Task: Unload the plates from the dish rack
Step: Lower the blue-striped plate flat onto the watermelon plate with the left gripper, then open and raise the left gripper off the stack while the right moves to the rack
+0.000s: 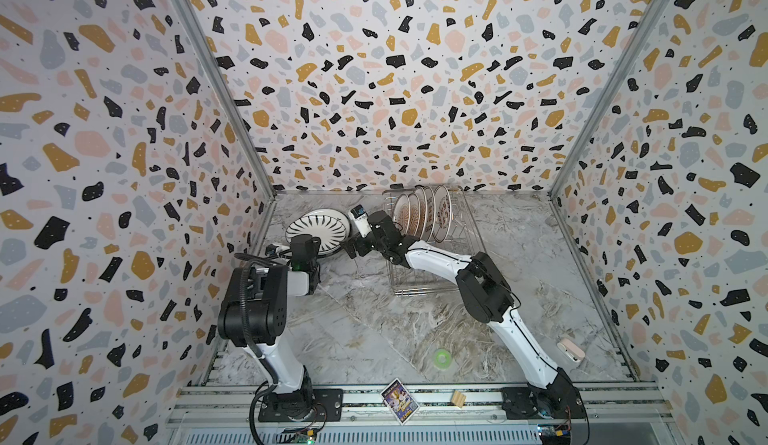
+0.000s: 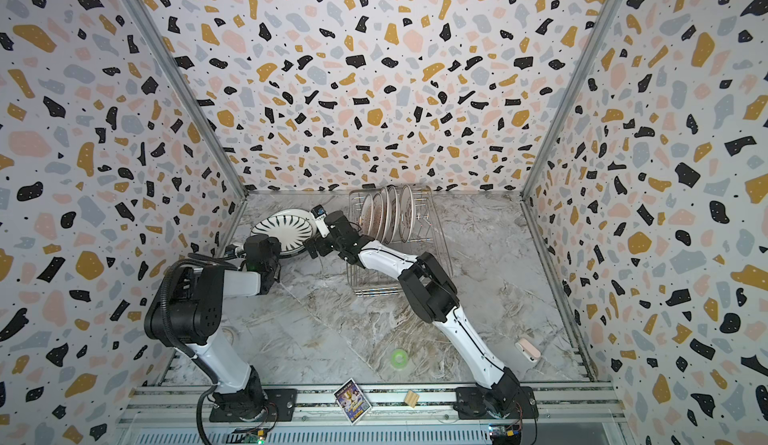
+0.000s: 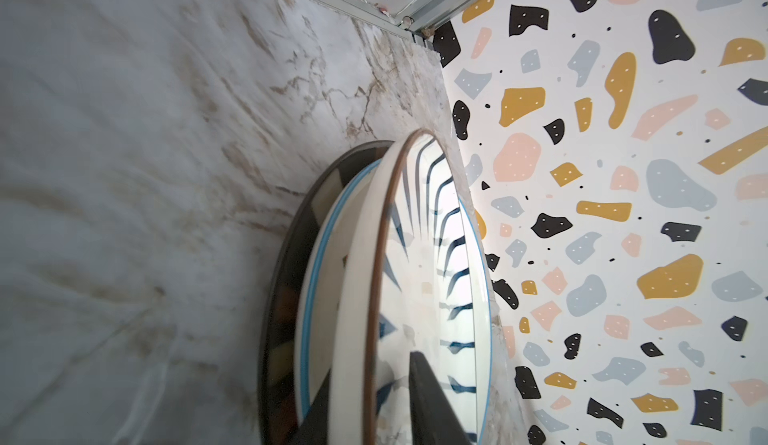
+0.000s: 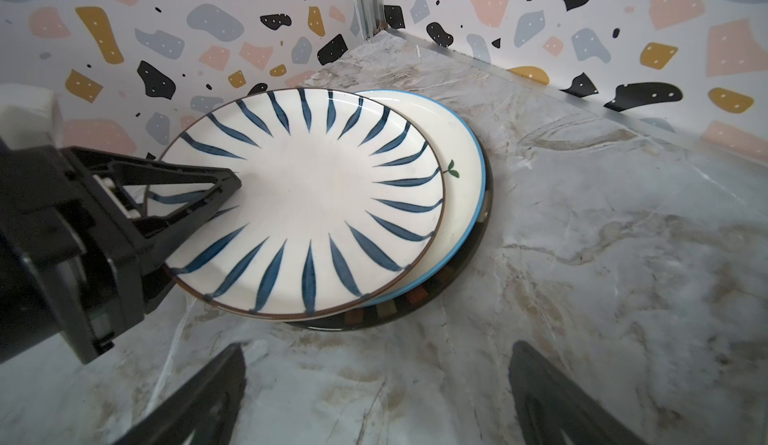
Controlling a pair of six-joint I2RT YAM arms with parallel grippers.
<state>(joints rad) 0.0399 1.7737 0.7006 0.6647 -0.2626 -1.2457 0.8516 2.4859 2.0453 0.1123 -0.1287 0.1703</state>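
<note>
Front rail [image 1: 357, 398]: nearest the camera, it carries both arm bases. A picture card [image 1: 399, 400] lies on it, with a small wooden block [image 1: 458, 400] just to the right of the card.
Left gripper [image 4: 226, 198]: at the near edge of the plate stack with its jaws narrow. One finger lies over the face of the striped plate [image 4: 307, 198] and the other sits under its rim. Whether they press on the plate or only straddle it, I cannot tell.
Plate stack: three plates lie flat on the marble table [image 1: 374, 330] in the far left corner, close to the left wall. The striped plate is on top, set off-centre. A blue-rimmed plate [image 4: 461, 198] is under it, and a dark plate [image 4: 415, 301] at the bottom rests on the marble.
Right gripper [image 4: 378, 349]: hovers over bare marble just beside the stack, between stack and rack. Its jaws are wide apart and hold nothing.
Right arm: reaches from its base across the near part of the rack.
Dish rack [image 1: 424, 291]: stands right of centre, with its far end at the back wall.
Rack plates [image 1: 419, 214]: several stand on edge, close together at the far end of the rack.
Green ring [image 1: 443, 356]: lies flat on the marble near the front, well apart from the rack.
Pink case [image 1: 571, 349]: lies near the front right corner, beside the right wall.
</note>
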